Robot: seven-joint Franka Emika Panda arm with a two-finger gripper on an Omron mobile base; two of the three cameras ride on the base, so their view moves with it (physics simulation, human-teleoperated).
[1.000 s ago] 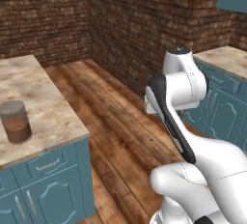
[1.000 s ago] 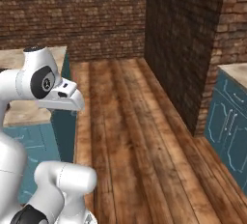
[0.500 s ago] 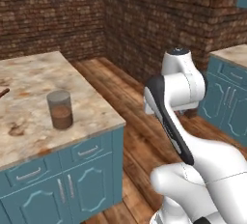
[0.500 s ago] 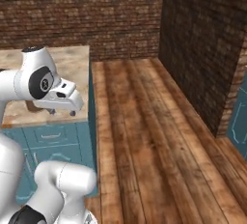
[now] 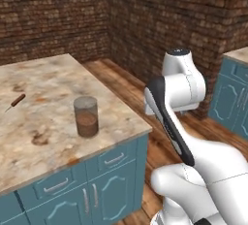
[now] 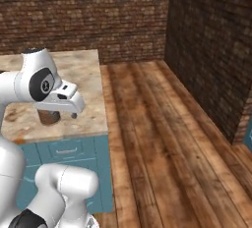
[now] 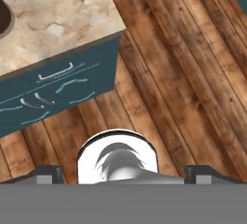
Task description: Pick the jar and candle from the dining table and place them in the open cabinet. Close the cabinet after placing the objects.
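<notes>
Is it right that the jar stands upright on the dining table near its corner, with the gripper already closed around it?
Not quite. The jar does stand upright near the corner of the dining table, but the left base view shows nothing gripping it; in the hand view the gripper is open over the wooden floor.

glossy white rounded arm (image 5: 180,86) with dark joint bands.
</notes>
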